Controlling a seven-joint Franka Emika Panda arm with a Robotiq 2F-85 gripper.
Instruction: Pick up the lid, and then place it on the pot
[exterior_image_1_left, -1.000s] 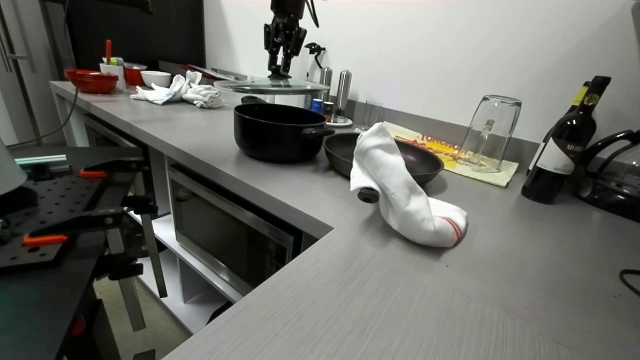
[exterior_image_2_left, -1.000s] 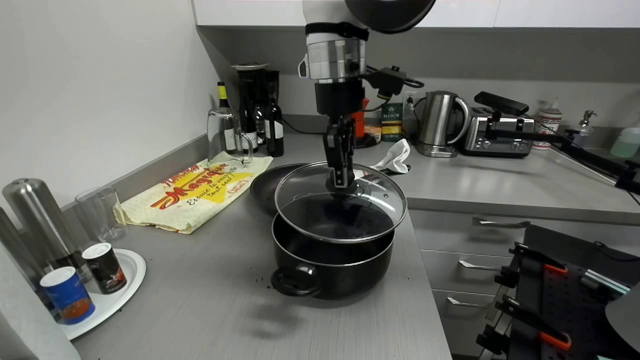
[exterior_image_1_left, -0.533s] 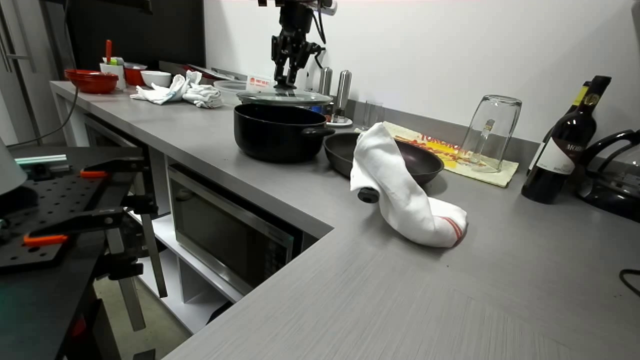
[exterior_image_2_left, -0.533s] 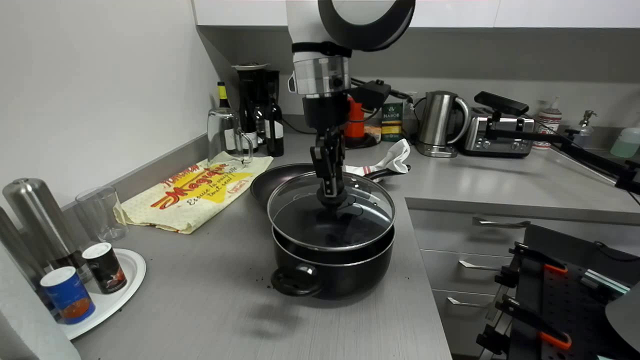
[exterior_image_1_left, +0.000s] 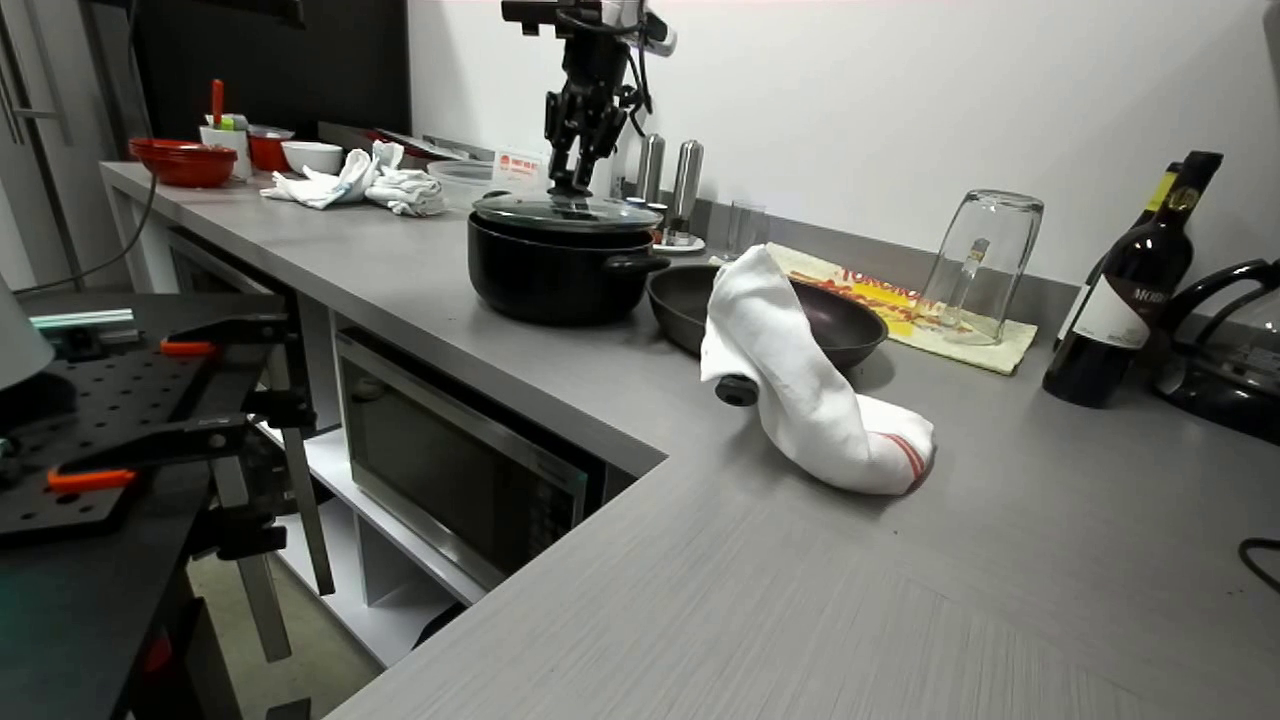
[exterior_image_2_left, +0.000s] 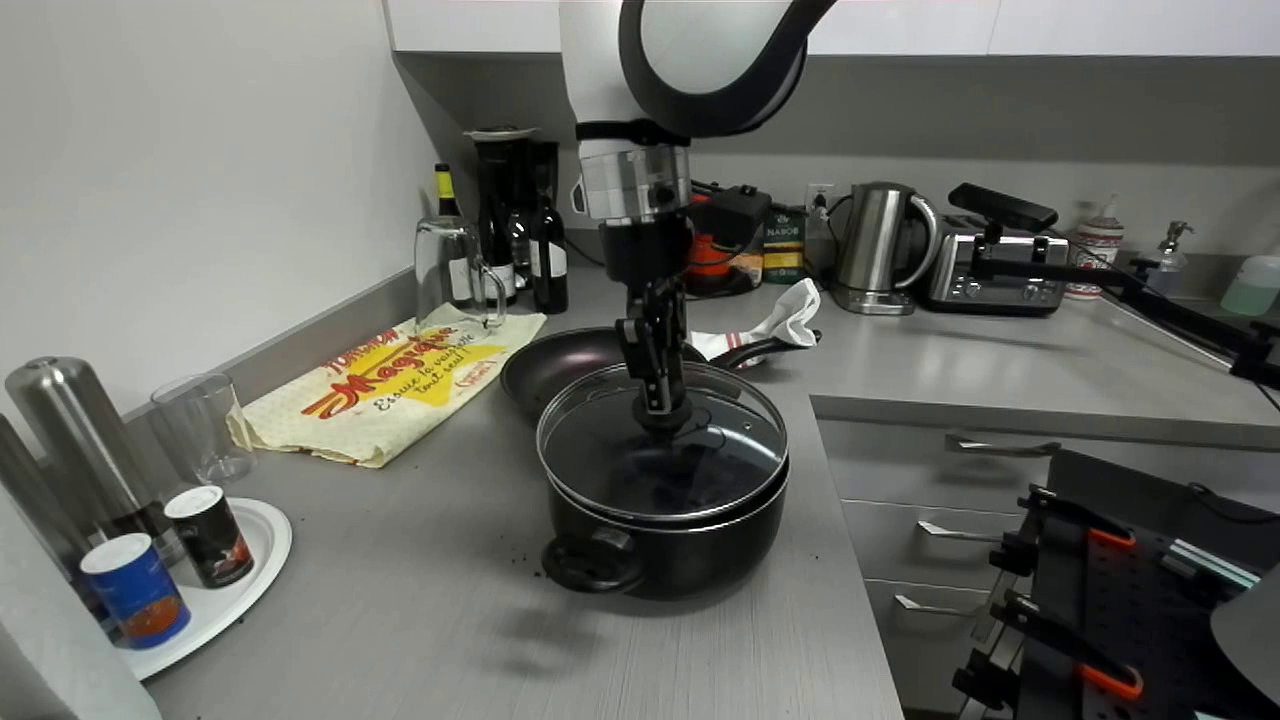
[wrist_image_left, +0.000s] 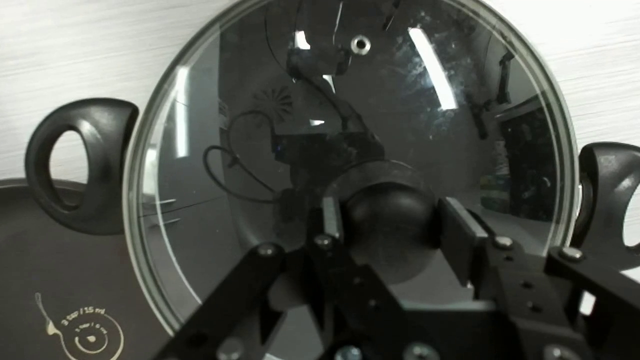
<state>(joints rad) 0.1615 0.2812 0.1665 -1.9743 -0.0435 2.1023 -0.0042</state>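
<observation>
Lid (exterior_image_2_left: 665, 465) over pot (exterior_image_2_left: 690, 560), centre in an exterior view
Gripper (wrist_image_left: 392, 220) pinching the knob (wrist_image_left: 392, 210) between fingers (wrist_image_left: 457, 240), wrist view's lower centre

White arm (exterior_image_2_left: 608, 90), black silver-screwed tool (wrist_image_left: 392, 220)

An exterior view looks a little down at the wide, round black pot (exterior_image_1_left: 560, 275), with the white, red-striped cloth (exterior_image_1_left: 815, 415) in front of it. An exterior view with the shiny silver kettle (exterior_image_2_left: 880, 250) behind the pot sits nearer and faces about the opposite way. Both exterior views show pot and cloth. The wrist view looks down over the pot, very close.
</observation>
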